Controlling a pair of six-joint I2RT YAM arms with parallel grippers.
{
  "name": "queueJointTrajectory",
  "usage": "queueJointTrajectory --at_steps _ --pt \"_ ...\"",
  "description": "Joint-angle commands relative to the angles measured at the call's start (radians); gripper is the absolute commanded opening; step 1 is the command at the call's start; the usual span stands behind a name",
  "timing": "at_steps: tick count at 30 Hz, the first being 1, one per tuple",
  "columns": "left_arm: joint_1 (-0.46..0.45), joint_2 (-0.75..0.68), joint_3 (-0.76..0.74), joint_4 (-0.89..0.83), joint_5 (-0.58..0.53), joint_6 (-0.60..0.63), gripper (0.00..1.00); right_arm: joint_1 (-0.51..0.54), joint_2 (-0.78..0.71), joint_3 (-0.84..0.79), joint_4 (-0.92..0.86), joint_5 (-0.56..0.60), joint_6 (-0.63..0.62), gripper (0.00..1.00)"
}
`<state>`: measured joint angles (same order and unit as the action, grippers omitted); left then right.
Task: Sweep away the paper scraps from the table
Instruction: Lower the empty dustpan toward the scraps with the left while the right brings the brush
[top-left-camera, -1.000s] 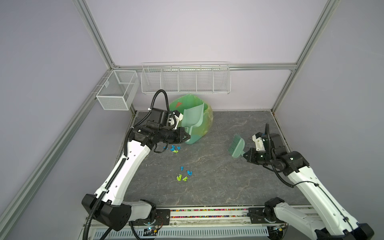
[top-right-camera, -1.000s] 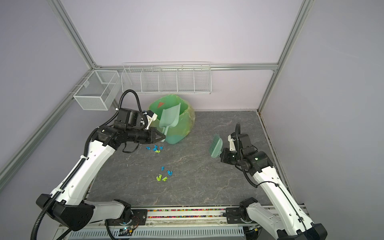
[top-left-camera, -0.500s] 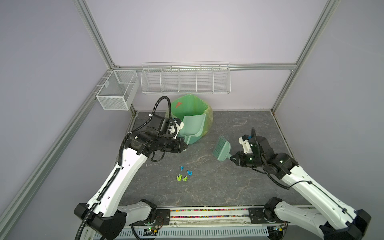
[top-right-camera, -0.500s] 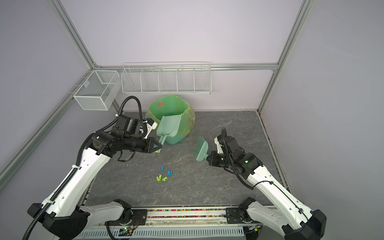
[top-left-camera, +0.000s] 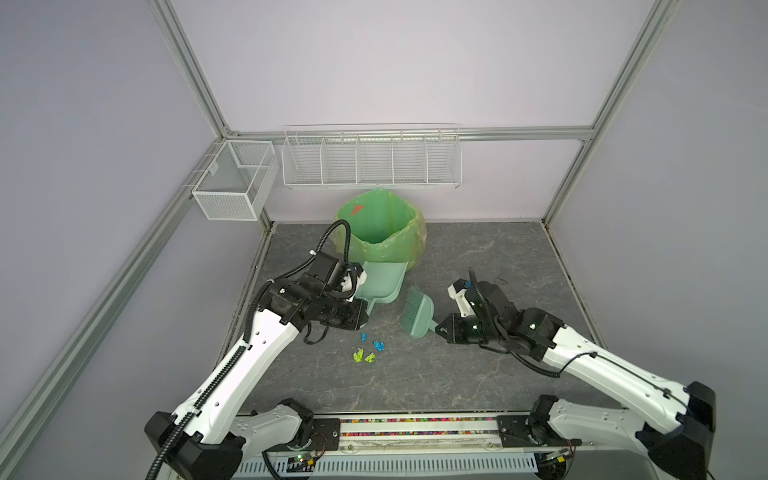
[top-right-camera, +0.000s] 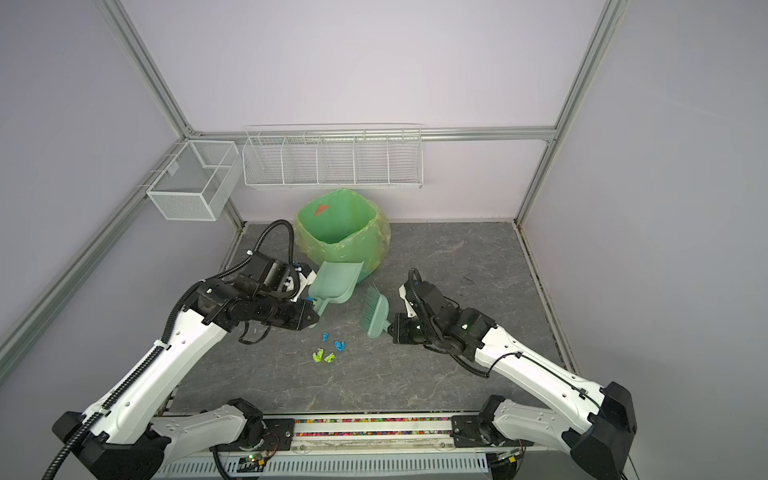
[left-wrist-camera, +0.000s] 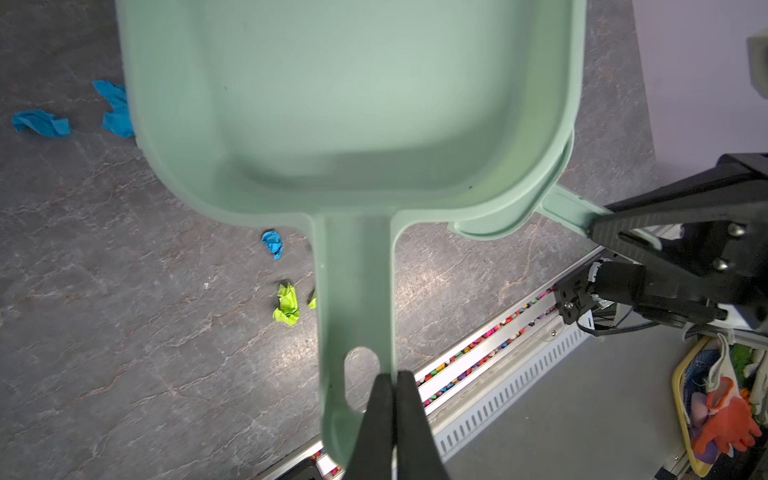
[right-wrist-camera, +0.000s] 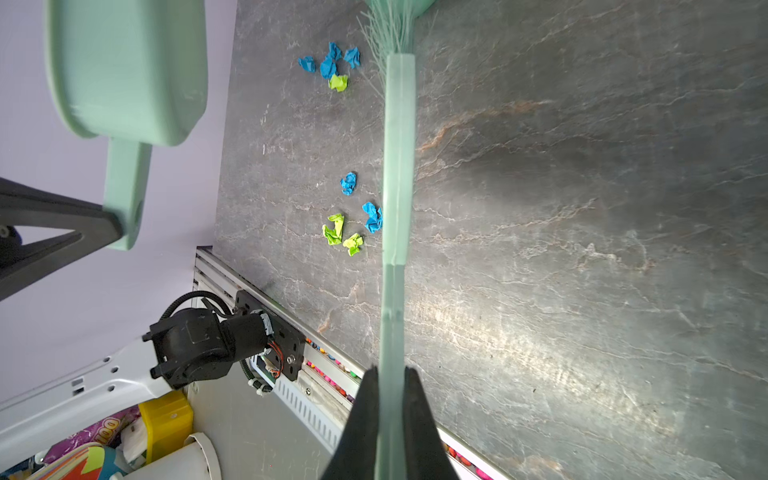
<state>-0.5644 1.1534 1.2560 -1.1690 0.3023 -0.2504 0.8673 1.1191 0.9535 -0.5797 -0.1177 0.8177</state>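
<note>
Workcell enclosed on three sides by plain pale lilac walls. Corners and wall bases edged by aluminium frame rails. White wire rack, divided into five compartments, mounted on back wall; seen in both top views. White mesh basket hung at rear left corner, on side rail. Green-bagged bin placed below rack, near back wall. Slotted white cable duct fitted along front edge. Lighting even, diffuse; shadows soft.
</note>
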Motion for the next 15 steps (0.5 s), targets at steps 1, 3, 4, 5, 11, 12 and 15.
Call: queueJointTrajectory --at_steps 1,3,4,5,11,12,15 --pt "-0.006 -0.026 -0.035 -0.005 -0.035 -0.001 0.0 0.046 0.022 0.013 0.041 0.028 0.038 0.07" --pt "-0.007 -0.037 -0.056 0.005 -0.038 -0.008 0.0 0.077 0.038 0.022 0.047 0.033 0.046 0.07" --pt "-0.007 -0.042 -0.065 0.007 -0.041 -0.011 0.0 0.088 0.045 0.026 0.051 0.033 0.05 0.07" --pt "-0.006 -0.047 -0.073 0.009 -0.043 -0.012 0.0 0.103 0.052 0.03 0.057 0.033 0.056 0.07" --pt "-0.007 -0.061 -0.117 0.011 -0.11 -0.018 0.0 0.159 0.119 0.04 0.131 -0.019 0.09 0.07" --pt "-0.007 -0.058 -0.124 0.012 -0.12 -0.018 0.0 0.17 0.137 0.047 0.136 -0.022 0.093 0.07" --pt "-0.006 -0.049 -0.139 0.016 -0.14 -0.02 0.0 0.206 0.186 0.082 0.142 -0.02 0.093 0.07"
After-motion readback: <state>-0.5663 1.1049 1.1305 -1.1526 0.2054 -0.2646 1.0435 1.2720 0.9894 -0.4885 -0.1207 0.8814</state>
